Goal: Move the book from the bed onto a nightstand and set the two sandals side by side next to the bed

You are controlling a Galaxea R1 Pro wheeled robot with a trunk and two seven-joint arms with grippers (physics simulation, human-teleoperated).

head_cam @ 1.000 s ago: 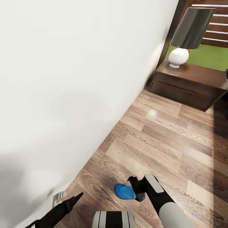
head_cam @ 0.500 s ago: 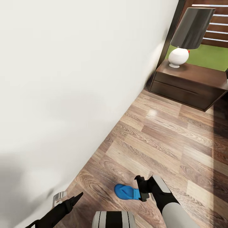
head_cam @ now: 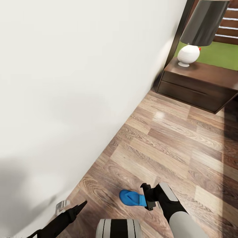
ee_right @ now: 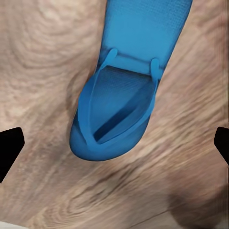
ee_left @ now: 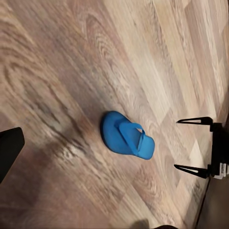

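One bright blue sandal point(head_cam: 131, 197) lies flat on the wood-plank floor close to the white wall. My right gripper point(head_cam: 148, 197) hovers low at its heel end, open, its two black fingertips point(ee_left: 193, 120) spread wide and apart from the sandal point(ee_left: 126, 136). In the right wrist view the sandal point(ee_right: 117, 109) lies strap-up between and beyond the fingers point(ee_right: 9, 148), untouched. My left gripper point(head_cam: 77, 208) hangs open by the wall, to the sandal's left, holding nothing. A dark reddish-brown nightstand point(head_cam: 211, 74) stands far ahead on the right. The second sandal, the book and the bed are out of view.
A lamp point(head_cam: 189, 54) with a white round base and dark shade stands on the nightstand. The white wall point(head_cam: 82, 82) runs along the whole left side. A dark window frame point(head_cam: 180, 33) rises behind the nightstand. Open floor point(head_cam: 172, 142) stretches between me and the nightstand.
My right gripper has drawn back off the sandal toward the right, uncovering more of it; the sandal stayed put. The head camera then shifted slightly.
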